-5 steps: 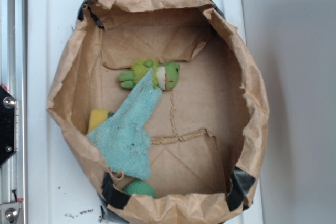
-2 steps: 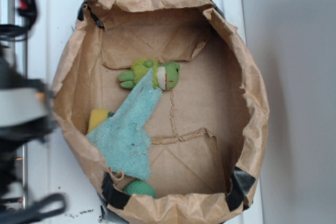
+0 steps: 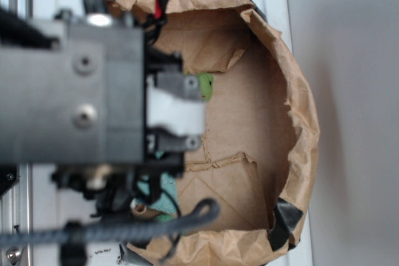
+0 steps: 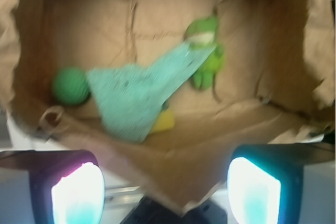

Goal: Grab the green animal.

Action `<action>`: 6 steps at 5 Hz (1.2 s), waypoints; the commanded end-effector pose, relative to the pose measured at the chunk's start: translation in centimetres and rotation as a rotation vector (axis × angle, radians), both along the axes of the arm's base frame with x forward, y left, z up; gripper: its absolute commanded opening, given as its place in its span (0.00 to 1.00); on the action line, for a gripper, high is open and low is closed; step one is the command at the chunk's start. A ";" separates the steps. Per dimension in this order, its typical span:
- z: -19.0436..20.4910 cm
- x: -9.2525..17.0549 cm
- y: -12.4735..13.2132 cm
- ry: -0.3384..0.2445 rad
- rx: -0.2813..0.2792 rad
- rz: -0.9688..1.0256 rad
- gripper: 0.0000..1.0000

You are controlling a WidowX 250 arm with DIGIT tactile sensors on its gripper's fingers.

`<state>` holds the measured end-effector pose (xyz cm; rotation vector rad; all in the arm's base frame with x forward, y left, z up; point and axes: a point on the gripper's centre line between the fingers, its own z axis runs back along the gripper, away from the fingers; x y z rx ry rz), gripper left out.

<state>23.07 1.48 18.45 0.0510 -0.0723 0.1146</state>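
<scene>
Green animal [image 4: 206, 51] lies on the paper bag [image 4: 157, 3] floor, a teal cloth [image 4: 142, 87] draped over one side. Gripper [image 4: 167, 192] hovers above, jaws spread, empty. Plush looks light and squashy; pinch the uncovered body, clear of cloth.

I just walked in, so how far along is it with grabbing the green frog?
Early stage. Done: the arm is over the paper bag. In hand: nothing; the gripper is open and empty. Left: descend and grasp the green frog, lying partly under the teal cloth.
</scene>
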 end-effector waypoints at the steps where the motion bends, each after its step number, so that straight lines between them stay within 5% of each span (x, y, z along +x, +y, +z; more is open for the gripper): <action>1: -1.4 3.8 2.1 -0.107 -0.045 -0.117 1.00; 3: -6.0 4.7 2.5 -0.116 -0.052 -0.117 1.00; 6: -11.8 7.0 3.7 -0.031 0.035 -0.097 1.00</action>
